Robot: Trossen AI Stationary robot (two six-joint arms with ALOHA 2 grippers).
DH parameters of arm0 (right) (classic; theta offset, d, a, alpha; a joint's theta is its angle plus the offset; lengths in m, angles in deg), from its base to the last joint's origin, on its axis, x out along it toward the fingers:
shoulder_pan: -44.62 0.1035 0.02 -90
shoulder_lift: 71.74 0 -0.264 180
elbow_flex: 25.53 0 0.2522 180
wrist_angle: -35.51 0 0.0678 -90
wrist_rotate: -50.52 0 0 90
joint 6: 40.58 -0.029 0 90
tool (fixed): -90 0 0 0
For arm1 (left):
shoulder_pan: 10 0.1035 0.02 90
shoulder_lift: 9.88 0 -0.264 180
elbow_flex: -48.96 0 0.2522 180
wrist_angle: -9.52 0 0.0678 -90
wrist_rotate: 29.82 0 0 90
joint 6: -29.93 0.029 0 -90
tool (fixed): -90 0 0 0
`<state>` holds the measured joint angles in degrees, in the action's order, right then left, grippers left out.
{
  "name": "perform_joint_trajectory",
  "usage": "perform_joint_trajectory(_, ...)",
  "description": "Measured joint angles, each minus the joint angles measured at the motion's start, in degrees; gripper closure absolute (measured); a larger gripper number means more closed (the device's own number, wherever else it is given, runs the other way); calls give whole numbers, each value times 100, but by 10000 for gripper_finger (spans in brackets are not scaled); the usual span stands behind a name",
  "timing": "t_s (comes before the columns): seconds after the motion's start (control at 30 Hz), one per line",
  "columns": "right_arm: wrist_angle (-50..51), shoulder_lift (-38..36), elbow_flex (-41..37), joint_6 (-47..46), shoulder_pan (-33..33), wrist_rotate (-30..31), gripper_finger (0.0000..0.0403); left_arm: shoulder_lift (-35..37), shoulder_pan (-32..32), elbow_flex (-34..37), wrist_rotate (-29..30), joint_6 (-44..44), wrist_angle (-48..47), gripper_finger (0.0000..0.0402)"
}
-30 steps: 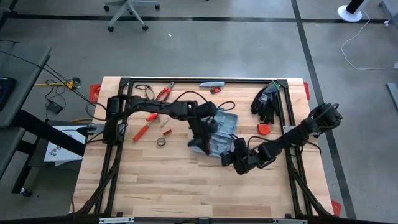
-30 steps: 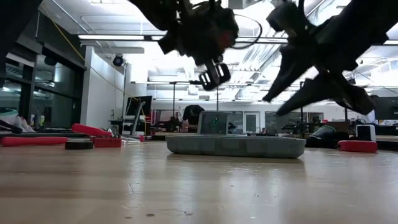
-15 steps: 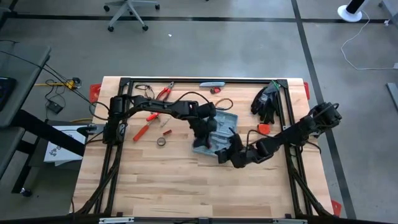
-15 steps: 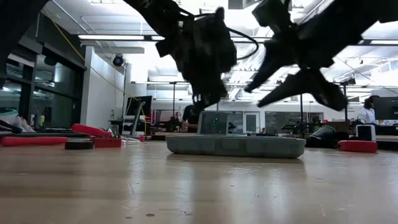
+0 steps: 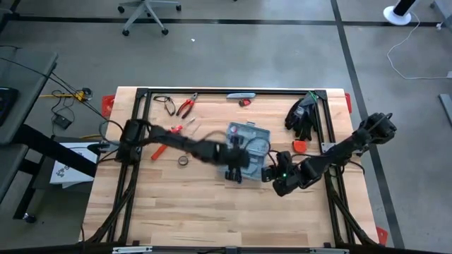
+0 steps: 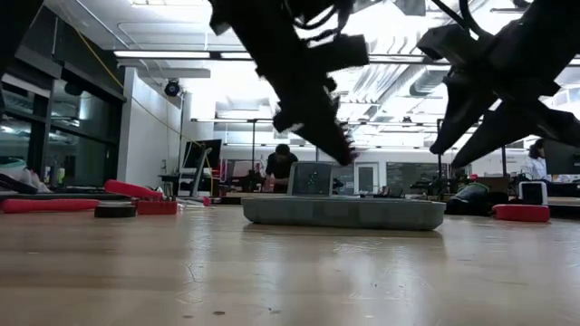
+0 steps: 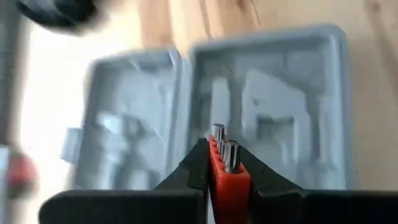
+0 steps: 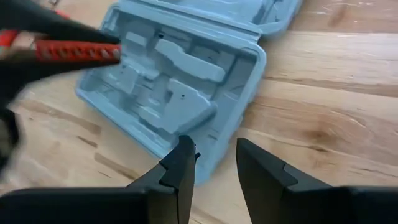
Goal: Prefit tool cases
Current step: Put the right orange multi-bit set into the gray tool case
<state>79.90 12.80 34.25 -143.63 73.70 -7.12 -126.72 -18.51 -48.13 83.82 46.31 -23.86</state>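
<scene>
Wooden planks made up the tabletop (image 5: 176, 204), framed by a dark rail, with a workshop floor around it. Between the clenched fingers of the left gripper (image 7: 224, 163) sat a red bit holder (image 7: 227, 180), its metal bits pointing toward the open tool case (image 5: 248, 139); the grip looked chosen so the strip could be lowered into a moulded slot. The right gripper (image 8: 212, 163) stood parted and held nothing, poised just off the case's near edge, probably ready to steady it.

The case lay open and flat near the middle of the table, both grey-blue halves facing up, which left every slot reachable. Farther out lay red-handled pliers (image 5: 186, 106), a small roll of tape (image 5: 183, 161) and black gloves (image 5: 304, 116) by the right rail.

Both wrist views showed the red strip pinched in the jaws; from above it was lost under the arm. The right wrist view showed the moulded recesses clearly, while the low view showed the case's shallow profile resting on the wood.
</scene>
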Motion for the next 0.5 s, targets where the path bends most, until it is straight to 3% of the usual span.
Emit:
perform_joint_trajectory(0.07, -24, 0, 0, -2, -1, 11, 293, -249, -193, 4, 445, 205, 101, 381)
perform_joint_trajectory(0.33, -88, 0, 0, 4, 3, 37, 293, -774, -446, -7, 682, -52, -242, 378)
perform_joint_trajectory(0.5, -87, 0, 0, 0, 22, 104, 293, -772, -419, -10, 863, -218, -195, 313)
